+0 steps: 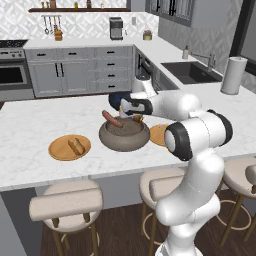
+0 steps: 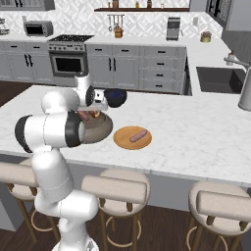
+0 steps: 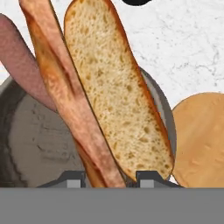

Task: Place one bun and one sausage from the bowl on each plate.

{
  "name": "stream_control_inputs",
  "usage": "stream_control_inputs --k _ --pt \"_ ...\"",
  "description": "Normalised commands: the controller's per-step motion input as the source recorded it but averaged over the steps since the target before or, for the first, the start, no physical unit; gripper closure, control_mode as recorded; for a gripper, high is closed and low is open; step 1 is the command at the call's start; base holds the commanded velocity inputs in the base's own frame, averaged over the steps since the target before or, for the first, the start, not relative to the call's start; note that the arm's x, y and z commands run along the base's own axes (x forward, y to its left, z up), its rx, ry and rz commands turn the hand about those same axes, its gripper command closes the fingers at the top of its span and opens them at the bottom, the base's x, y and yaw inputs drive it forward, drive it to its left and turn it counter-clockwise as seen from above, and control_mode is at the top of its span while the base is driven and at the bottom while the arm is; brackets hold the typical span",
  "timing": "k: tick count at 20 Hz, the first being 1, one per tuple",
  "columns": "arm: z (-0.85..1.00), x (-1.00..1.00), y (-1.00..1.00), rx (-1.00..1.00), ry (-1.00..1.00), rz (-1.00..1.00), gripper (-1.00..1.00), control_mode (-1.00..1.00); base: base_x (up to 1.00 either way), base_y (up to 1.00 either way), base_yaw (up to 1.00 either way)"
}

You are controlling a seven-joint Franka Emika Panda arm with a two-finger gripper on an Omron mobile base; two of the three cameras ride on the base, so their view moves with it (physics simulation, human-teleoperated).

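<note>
pinching a bun (image 3: 116, 94) in the gripper (image 3: 107, 178) over the bowl (image 1: 124, 136), a sausage (image 1: 112, 118) alongside, plates (image 1: 69, 147) flanking on the counter (image 1: 30, 125).

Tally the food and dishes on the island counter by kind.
Buns: 2
Sausages: 2
Plates: 2
Bowls: 2
Total: 8

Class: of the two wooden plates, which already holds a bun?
The plate left of the grey bowl: a bun lies on it. The other plate carries a sausage instead.
</note>
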Motion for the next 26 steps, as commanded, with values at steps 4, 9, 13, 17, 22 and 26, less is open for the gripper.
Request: stream_control_inputs --k 4,9,13,17,22,26 --pt "0.29 -0.52 -0.94 0.0 0.02 -0.39 1.0 -1.0 0.0 0.0 0.0" --pt "-0.12 -0.01 -1.0 0.01 0.22 -0.52 1.0 -1.0 0.0 0.0 0.0" --pt "-0.44 0.26 -0.48 0.01 0.1 -0.11 1.0 -1.0 0.0 0.0 0.0" --pt "-0.74 0.1 -0.24 0.02 0.18 -0.05 1.0 -1.0 0.0 0.0 0.0" --pt "-0.73 0.32 -0.06 0.01 0.07 -0.02 -1.0 -1.0 0.0 0.0 0.0" --pt "-0.22 0.37 -0.01 0.0 -0.01 0.0 -1.0 -1.0 0.0 0.0 0.0"
